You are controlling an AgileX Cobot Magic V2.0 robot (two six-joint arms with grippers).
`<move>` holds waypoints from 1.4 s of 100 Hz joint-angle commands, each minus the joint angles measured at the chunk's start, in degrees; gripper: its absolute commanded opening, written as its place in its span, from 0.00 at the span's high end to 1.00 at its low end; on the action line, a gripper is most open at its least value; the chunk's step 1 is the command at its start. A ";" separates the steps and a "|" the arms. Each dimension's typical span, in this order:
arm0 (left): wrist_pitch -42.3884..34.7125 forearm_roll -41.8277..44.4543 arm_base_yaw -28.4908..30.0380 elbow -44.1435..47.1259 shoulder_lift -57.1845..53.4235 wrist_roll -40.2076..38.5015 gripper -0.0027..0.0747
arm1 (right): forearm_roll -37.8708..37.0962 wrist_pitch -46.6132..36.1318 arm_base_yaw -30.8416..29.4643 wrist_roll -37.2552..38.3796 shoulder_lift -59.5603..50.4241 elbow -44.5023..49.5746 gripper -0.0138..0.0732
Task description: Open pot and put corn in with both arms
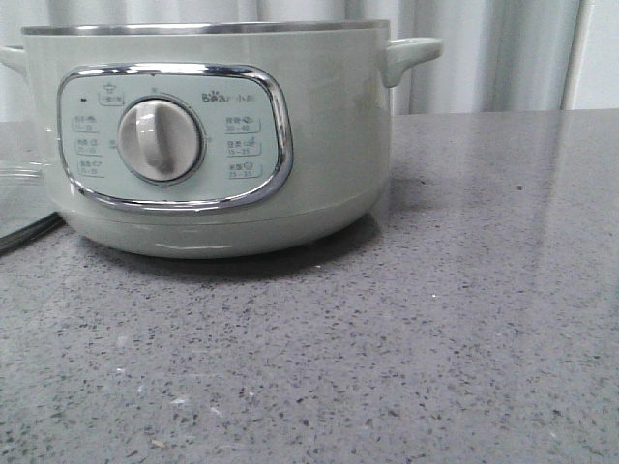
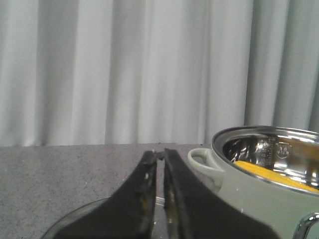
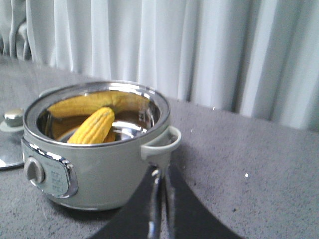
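Note:
The pale grey-green pot (image 1: 319,126) stands on the grey table with no lid on it, its dial facing the front camera. The yellow corn (image 3: 93,127) lies tilted inside the steel bowl of the pot (image 3: 109,174). The corn also shows in the left wrist view (image 2: 271,175), inside the pot (image 2: 249,194). My left gripper (image 2: 160,155) is shut and empty, to the left of the pot. My right gripper (image 3: 162,172) is shut and empty, just off the pot's right side handle (image 3: 162,142). Neither gripper shows in the front view.
A glass lid (image 2: 75,221) lies flat on the table left of the pot, under my left gripper. Its knob (image 3: 13,117) shows in the right wrist view and its edge (image 1: 17,188) in the front view. A dark cord (image 1: 29,232) runs beside it. White curtains hang behind.

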 commanded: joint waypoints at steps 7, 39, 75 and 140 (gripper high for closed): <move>-3.36 -0.90 -0.41 1.26 -1.24 -0.38 0.99 | 0.03 -6.76 -0.47 -0.66 -6.31 3.20 0.93; -1.05 -0.94 -0.41 4.63 -1.38 -0.38 0.99 | 0.03 -6.52 -0.47 -0.66 -12.42 4.83 0.93; -0.93 -0.94 -0.41 4.70 -1.38 -0.38 0.99 | 0.03 -6.52 -0.47 -0.66 -12.39 4.83 0.93; -6.50 18.41 2.61 16.70 -7.38 -0.38 0.99 | 0.03 -6.52 -0.47 -0.66 -12.39 4.83 0.93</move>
